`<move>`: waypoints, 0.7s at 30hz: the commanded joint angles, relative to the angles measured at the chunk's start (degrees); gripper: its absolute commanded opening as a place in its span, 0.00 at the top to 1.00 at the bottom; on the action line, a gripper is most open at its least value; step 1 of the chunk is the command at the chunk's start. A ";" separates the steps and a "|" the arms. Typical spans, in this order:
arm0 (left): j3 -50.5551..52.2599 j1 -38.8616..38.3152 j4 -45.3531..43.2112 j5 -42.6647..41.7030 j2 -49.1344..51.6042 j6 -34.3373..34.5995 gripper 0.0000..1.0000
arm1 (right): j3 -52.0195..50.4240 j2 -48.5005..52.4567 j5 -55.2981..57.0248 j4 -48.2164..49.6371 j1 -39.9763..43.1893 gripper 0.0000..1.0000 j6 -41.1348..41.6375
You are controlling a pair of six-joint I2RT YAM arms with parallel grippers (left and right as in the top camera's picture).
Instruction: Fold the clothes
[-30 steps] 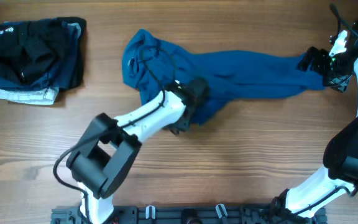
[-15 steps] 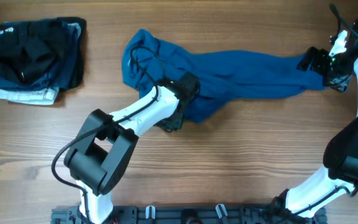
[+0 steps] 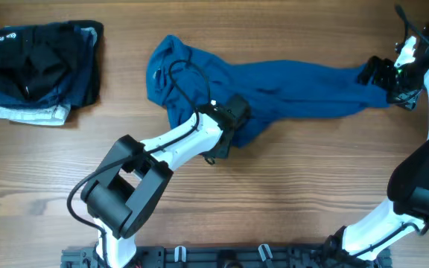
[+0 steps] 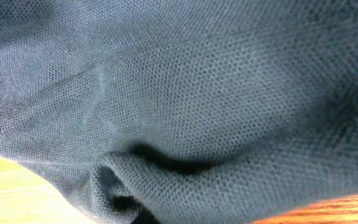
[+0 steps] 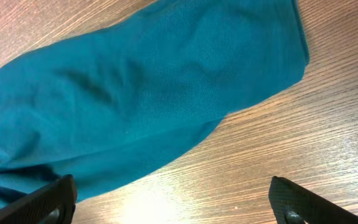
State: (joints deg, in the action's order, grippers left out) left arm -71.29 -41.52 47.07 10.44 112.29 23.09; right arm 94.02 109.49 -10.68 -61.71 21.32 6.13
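A wooden table (image 3: 289,186) fills the overhead view, its brown grain running left to right under even light. In the right wrist view the grain runs slantwise, with a pale glare (image 5: 145,208) near the lower edge. The left wrist view shows wood only at its lower corners.

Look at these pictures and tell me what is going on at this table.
Two robot arms are working on a blue garment that lies stretched and rumpled across the wooden table, not yet folded. The left gripper is at the garment's near edge; its wrist view is filled with fabric, so its jaws cannot be judged. The right gripper is at the garment's right end with its jaws open. A stack of folded dark clothes sits at the far left.
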 commanded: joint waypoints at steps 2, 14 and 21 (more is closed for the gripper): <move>-6.29 3.04 6.51 -2.21 -7.85 1.33 0.96 | -0.02 -1.70 -1.40 -1.81 0.24 0.00 -0.09; -17.62 13.35 -0.22 -1.81 -26.97 1.14 0.96 | -5.22 -1.70 -2.60 -6.47 -5.16 0.07 2.89; -17.62 13.38 0.02 0.13 -26.88 1.14 0.96 | -16.57 -1.70 5.95 5.01 -14.78 0.22 7.78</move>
State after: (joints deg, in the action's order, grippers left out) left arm -88.47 -28.47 47.31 9.15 85.45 23.53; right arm 81.71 109.14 -11.29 -59.59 7.88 9.43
